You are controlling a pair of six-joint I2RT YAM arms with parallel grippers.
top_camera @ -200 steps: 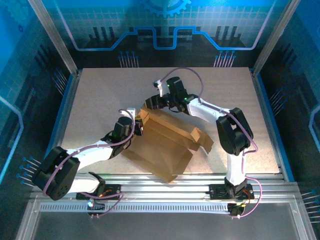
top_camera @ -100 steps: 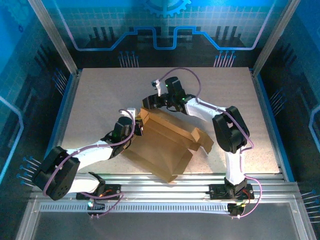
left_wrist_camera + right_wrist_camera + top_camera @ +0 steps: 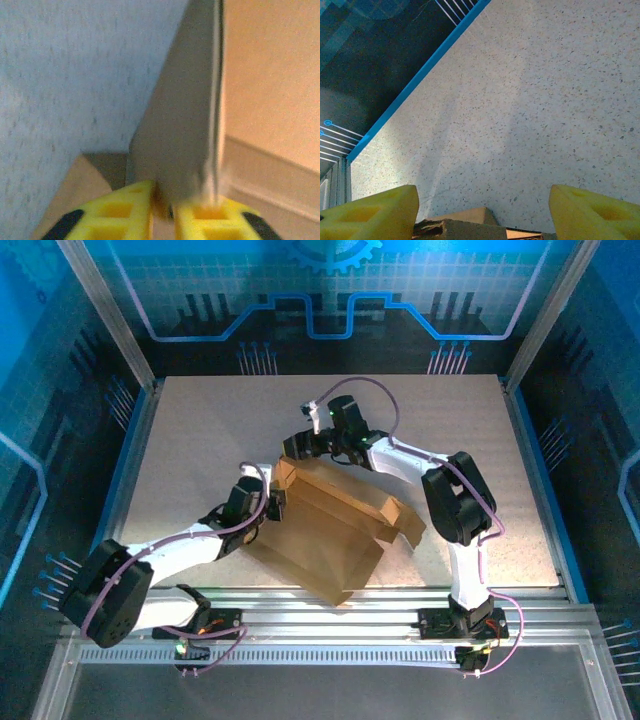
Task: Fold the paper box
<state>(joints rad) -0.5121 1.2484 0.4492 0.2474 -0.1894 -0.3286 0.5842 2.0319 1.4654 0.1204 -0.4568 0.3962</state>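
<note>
Right tool (image 3: 293, 446) edged left beside one paper box (image 3: 330, 535).

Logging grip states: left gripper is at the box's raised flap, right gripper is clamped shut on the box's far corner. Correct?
Not the right one. The right wrist view shows the right gripper open, its yellow fingers set wide apart with the far corner of the paper box between them. The left gripper is at the raised flap, as you said.
</note>
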